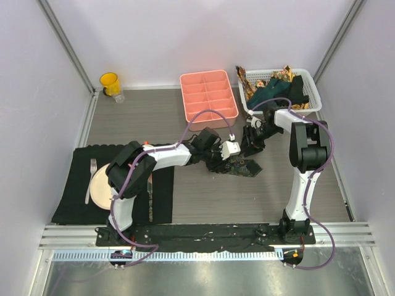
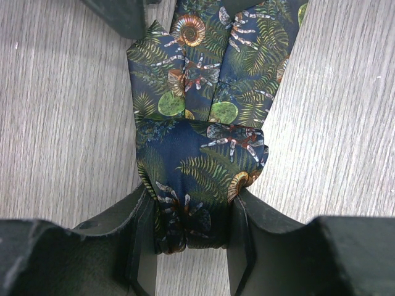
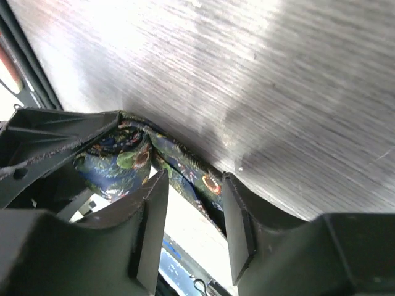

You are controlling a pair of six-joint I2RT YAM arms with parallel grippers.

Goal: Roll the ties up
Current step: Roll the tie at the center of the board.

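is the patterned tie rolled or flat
Partly folded, not rolled: the tie doubles over at the end pinched in the left gripper.

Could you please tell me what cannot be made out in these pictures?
- Top view: the left hand and right hand cover the patterned tie; how far it is rolled is hidden.
- Left wrist: the top edge cuts off the tie's far end.
- Top view: the ties in the basket overlap; their number is unclear.

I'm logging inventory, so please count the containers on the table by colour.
Yellow cup: 1
Pink tray: 1
White basket: 1
Total: 3
Clear item beside the cup: too small to tell, not counted.
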